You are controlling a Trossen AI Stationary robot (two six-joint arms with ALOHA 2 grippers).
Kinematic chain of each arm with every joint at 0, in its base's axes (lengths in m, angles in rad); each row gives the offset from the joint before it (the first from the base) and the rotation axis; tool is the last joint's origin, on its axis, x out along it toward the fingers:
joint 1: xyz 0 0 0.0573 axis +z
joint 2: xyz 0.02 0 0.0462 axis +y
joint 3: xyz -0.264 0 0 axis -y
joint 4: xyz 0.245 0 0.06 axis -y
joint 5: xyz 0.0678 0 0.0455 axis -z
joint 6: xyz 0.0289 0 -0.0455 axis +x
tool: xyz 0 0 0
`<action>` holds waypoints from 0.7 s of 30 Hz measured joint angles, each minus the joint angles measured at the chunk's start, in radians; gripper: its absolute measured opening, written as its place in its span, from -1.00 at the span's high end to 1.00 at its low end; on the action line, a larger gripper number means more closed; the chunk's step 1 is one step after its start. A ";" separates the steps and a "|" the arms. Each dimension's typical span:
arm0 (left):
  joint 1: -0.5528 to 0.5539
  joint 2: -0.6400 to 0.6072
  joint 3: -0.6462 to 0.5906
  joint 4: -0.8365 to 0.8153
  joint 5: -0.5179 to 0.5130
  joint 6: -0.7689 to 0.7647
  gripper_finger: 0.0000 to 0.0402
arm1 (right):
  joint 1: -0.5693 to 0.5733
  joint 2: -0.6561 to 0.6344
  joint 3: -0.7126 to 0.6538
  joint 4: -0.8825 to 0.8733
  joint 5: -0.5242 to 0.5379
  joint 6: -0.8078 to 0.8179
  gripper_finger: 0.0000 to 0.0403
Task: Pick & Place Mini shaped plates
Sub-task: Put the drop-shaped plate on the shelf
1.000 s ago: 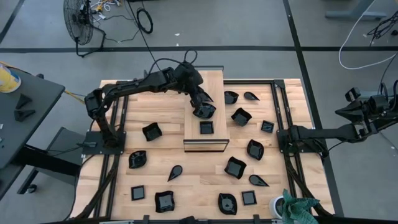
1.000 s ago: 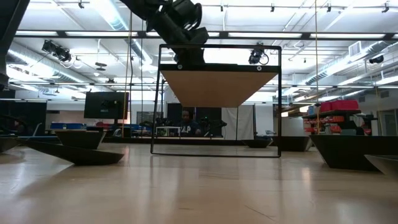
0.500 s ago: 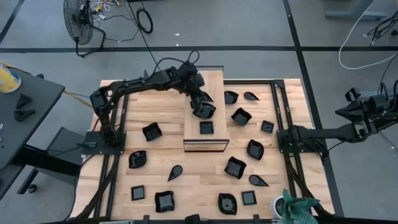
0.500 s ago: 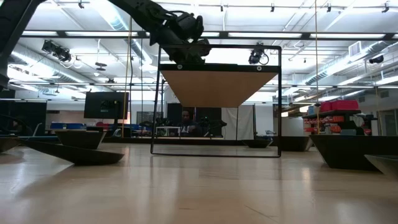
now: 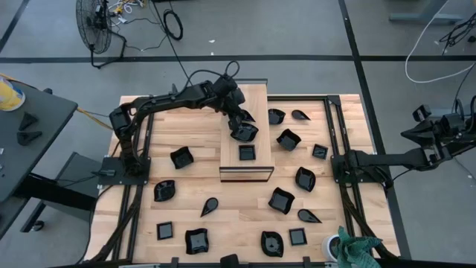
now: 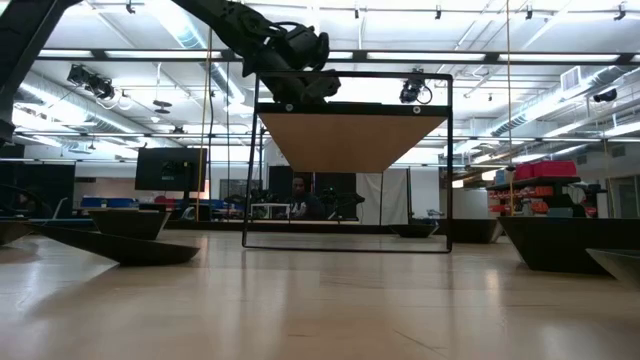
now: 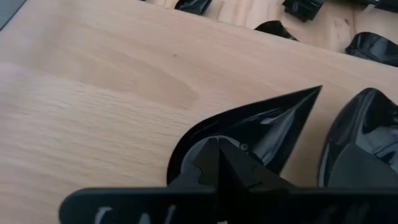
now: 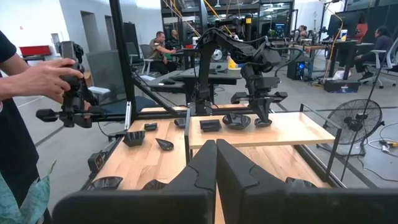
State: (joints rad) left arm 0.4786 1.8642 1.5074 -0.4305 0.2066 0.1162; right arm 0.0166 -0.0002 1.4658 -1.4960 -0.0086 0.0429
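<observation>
A black glossy teardrop plate point(image 7: 267, 124) lies flat on the raised light wooden board point(image 5: 249, 100), its pointed tip point(image 7: 314, 92) away from my left gripper point(image 7: 217, 146). That gripper stands over the board's far half point(image 5: 238, 119), shut at the plate's rounded end. Beside it on the board sit a wavy-edged plate point(image 5: 245, 134) and a small square plate point(image 5: 247, 152). Many more mini plates lie about the table, such as one point(image 5: 181, 157) on the left and one point(image 5: 281, 200) on the right. My right gripper point(image 8: 216, 162) is shut, parked off the table's right edge. My left gripper is shut on the teardrop plate at its rounded end point(image 7: 186, 140), coming from above and slanting down. The fingers themselves cover the exact spot of contact. The plate rests flat on the board, not lifted.
Black frame rails point(image 5: 331, 134) run along both sides of the table. A green plant in a white pot sits at the near right corner. A person's hand point(image 8: 43, 78) holds a handled device beyond the table. Bare board lies far of the plates.
My left arm has sunk a little over the board, with its elbow drawing toward the table's right. The gripper has stayed shut over the board's far half.
</observation>
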 joint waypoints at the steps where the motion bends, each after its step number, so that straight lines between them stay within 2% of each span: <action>1: 0.000 0.001 0.000 -0.001 -0.002 0.000 0.99 | 0.000 0.000 0.000 0.000 0.000 0.000 0.95; 21: 0.002 0.001 0.000 -0.003 -0.124 -0.054 0.99 | 0.000 0.000 0.000 0.000 0.000 0.000 0.95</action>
State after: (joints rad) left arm 0.4805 1.8656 1.5074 -0.4339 0.0822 0.0624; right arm 0.0166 -0.0002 1.4659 -1.4960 -0.0082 0.0429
